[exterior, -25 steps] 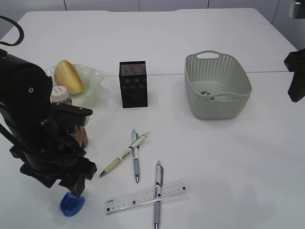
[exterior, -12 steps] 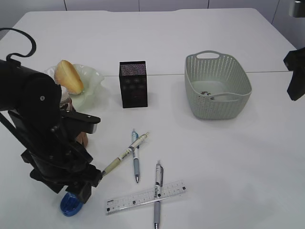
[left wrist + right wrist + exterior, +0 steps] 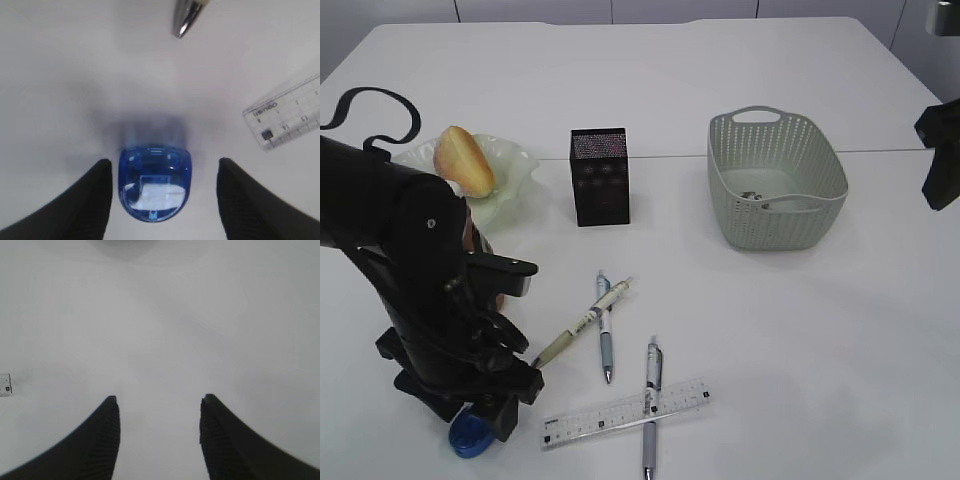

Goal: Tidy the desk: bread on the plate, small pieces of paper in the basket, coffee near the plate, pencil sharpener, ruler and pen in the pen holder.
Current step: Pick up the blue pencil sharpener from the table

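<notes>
A blue pencil sharpener (image 3: 155,190) lies on the white desk (image 3: 770,330). My left gripper (image 3: 163,162) is open and straddles it, with a gap on each side. In the exterior view only a bit of the pencil sharpener (image 3: 468,440) shows under the left arm. The bread (image 3: 465,160) lies on the green plate (image 3: 515,165). The coffee (image 3: 503,297) is almost wholly hidden behind the arm. The clear ruler (image 3: 625,412) lies over one pen (image 3: 650,400), and two more pens (image 3: 588,320) cross nearby. The pen holder (image 3: 600,175) stands upright. My right gripper (image 3: 159,405) is open over bare desk.
The grey-green basket (image 3: 775,220) stands at the right with something small on its floor. A pen tip (image 3: 185,17) and the ruler's end (image 3: 287,117) lie just beyond the sharpener. The right arm (image 3: 942,160) hangs at the right edge.
The left arm has swung forward and down over the sharpener, now hiding most of the coffee. The right arm has not moved.
</notes>
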You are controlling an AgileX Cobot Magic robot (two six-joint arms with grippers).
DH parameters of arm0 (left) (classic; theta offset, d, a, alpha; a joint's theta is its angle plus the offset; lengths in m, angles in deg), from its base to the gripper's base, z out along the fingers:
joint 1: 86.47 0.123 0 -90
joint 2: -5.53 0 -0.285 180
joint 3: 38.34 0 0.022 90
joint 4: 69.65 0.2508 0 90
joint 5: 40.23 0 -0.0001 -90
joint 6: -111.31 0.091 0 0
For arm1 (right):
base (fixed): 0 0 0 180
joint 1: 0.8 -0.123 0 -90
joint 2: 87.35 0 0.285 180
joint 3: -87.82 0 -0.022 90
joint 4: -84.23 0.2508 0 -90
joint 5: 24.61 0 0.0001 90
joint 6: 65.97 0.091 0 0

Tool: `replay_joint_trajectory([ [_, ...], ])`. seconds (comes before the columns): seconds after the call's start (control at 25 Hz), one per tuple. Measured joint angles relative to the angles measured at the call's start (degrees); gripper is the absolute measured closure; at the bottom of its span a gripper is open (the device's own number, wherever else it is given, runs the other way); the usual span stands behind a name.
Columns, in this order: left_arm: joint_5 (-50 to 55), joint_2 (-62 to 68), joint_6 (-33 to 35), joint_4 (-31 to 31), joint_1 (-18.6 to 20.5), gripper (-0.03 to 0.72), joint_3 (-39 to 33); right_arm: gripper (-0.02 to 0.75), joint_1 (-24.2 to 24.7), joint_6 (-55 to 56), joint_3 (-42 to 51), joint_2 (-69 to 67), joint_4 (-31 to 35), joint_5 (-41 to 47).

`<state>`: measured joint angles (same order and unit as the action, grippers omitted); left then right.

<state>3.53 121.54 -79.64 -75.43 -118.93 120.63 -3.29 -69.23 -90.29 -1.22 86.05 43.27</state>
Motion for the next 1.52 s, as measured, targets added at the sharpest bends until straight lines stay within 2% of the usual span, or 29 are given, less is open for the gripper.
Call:
replay_joint_trajectory([
  [0.48, -0.20, 1.07, 0.00, -0.10, 0.00, 0.225, 0.00, 0.358, 0.00, 0.00, 0.00, 0.00, 0.00, 0.00],
  [0.52, -0.28, 1.07, 0.13, -0.10, 0.00, 0.165, 0.00, 0.358, 0.00, 0.00, 0.00, 0.00, 0.00, 0.00],
  [0.6, -0.35, 1.07, 0.13, -0.10, 0.00, 0.202, 0.00, 0.358, 0.00, 0.00, 0.00, 0.00, 0.00, 0.00],
  [0.72, -0.42, 1.19, 0.17, -0.04, 0.00, 0.063, 0.00, 0.358, 0.00, 0.00, 0.00, 0.00, 0.00, -0.04],
  [0.76, -0.42, 1.27, 0.17, 0.12, 0.00, 0.138, 0.00, 0.358, 0.00, 0.00, 0.00, 0.00, 0.00, -0.04],
  [0.88, -0.42, 1.41, 0.17, 0.37, 0.00, 0.244, 0.00, 0.358, 0.00, 0.00, 0.00, 0.00, 0.00, -0.04],
  [0.92, -0.42, 1.41, 0.17, 0.52, 0.00, 0.239, 0.00, 0.358, 0.00, 0.00, 0.00, 0.00, 0.00, -0.04],
  [0.96, -0.49, 1.41, 0.29, 0.52, 0.00, 0.197, 0.00, 0.358, 0.00, 0.00, 0.00, 0.00, 0.00, -0.04],
  [1.04, -0.49, 1.41, 0.29, 0.52, 0.00, 0.251, 0.00, 0.358, 0.00, 0.00, 0.00, 0.00, 0.00, -0.04],
  [1.12, -0.49, 1.41, 0.29, 0.52, 0.00, 0.272, 0.00, 0.358, 0.00, 0.00, 0.00, 0.00, 0.00, -0.04],
  [1.52, -0.49, 1.41, 0.29, 0.52, 0.00, 0.278, 0.00, 0.358, 0.00, 0.00, 0.00, 0.00, 0.00, -0.13],
])
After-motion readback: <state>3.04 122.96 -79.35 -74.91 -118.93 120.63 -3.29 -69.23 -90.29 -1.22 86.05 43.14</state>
